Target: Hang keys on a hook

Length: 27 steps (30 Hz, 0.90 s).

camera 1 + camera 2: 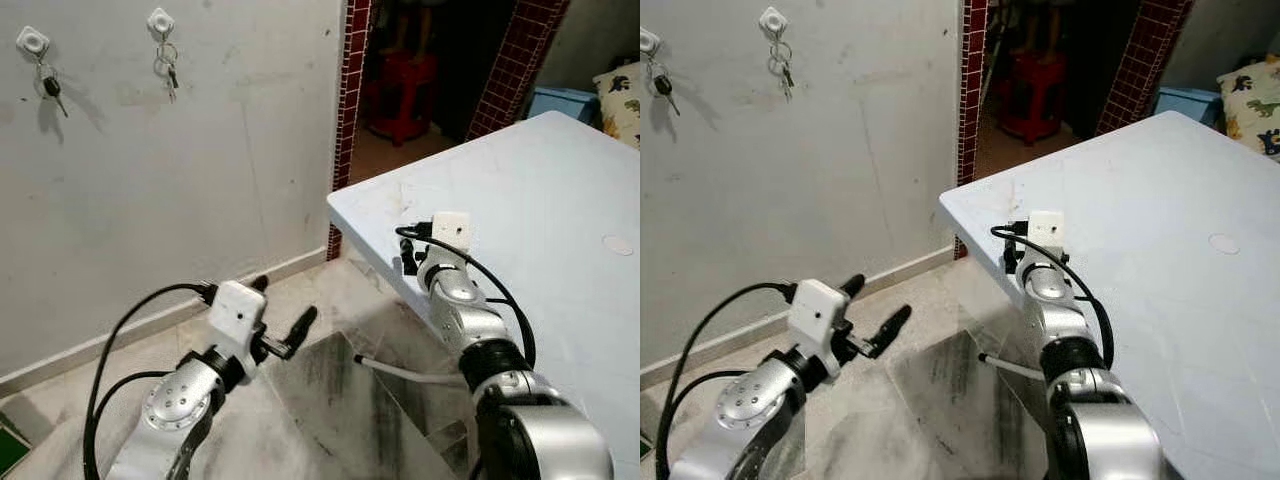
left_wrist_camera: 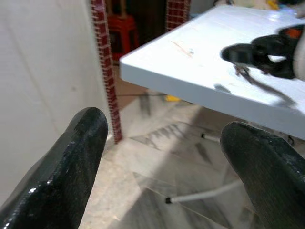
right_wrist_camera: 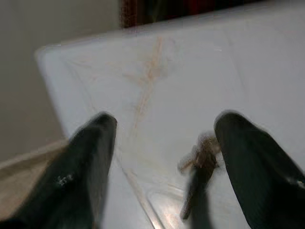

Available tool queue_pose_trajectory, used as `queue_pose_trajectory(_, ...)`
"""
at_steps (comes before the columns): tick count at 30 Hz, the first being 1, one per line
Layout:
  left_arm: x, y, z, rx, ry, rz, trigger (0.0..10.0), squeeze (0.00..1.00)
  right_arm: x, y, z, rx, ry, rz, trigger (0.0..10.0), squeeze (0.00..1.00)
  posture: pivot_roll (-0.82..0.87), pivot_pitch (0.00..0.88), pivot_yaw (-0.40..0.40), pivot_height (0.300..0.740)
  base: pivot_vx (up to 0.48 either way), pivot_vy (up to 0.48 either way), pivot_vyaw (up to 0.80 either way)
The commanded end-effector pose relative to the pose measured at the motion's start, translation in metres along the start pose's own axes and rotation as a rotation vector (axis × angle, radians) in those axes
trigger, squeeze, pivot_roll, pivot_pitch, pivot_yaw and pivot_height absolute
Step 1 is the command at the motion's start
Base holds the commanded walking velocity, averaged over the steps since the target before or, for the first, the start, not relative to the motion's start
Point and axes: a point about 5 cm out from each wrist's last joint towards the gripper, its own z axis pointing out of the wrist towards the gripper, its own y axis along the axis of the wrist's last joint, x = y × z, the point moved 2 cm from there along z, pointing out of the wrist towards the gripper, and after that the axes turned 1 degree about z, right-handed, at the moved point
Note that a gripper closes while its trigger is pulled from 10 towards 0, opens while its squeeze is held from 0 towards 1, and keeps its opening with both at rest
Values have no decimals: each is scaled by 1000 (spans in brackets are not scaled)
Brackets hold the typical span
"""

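Note:
A small bunch of keys (image 3: 199,164) lies on the white table (image 1: 540,200) near its left corner. My right gripper (image 3: 164,119) hovers just over the table, open, with the keys between its fingers but off towards one of them. In the eye views this gripper (image 1: 408,250) is at the table's near-left edge and its wrist hides the keys. My left gripper (image 1: 285,315) is open and holds nothing, high over the floor and left of the table. Two white wall hooks (image 1: 32,40) (image 1: 160,20) at the upper left each carry a hanging key set.
A doorway with red brick tile edges (image 1: 350,110) opens beside the wall, and a red stool (image 1: 405,90) stands inside it. A blue bin (image 1: 560,100) and a patterned cushion (image 1: 622,100) lie beyond the table. A white table leg rests on the marble floor.

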Motion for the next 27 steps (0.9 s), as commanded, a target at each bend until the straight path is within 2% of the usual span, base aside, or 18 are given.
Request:
queue_pose_trajectory(1,5,1,-1,-6,16,-8,10000,0,3,9,-6,-49,45,-48,10000,0,88,40,-14,740,0,-319,0)
queue_pose_trajectory(6,5,1,-1,-7,-1,-20,10000,0,4,10,-21,-97,102,-106,10000,0,78,39,1,740,0,-474,0)
queue_pose_trajectory(9,3,1,1,-9,-11,-15,10000,0,-4,2,-32,-79,103,-112,10000,0,79,34,7,740,0,-469,0)
queue_pose_trajectory(16,6,2,1,-14,-7,-8,10000,0,-7,-6,-42,-48,101,-116,10000,0,84,25,12,740,0,-469,0)
queue_pose_trajectory(18,8,2,1,-13,9,-27,10000,0,-6,-7,-44,-42,106,-116,10000,0,85,22,13,740,0,-127,0)
queue_pose_trajectory(27,14,2,2,-14,34,-15,10000,0,5,-6,-49,-34,144,-104,10000,0,87,13,17,740,0,0,0)
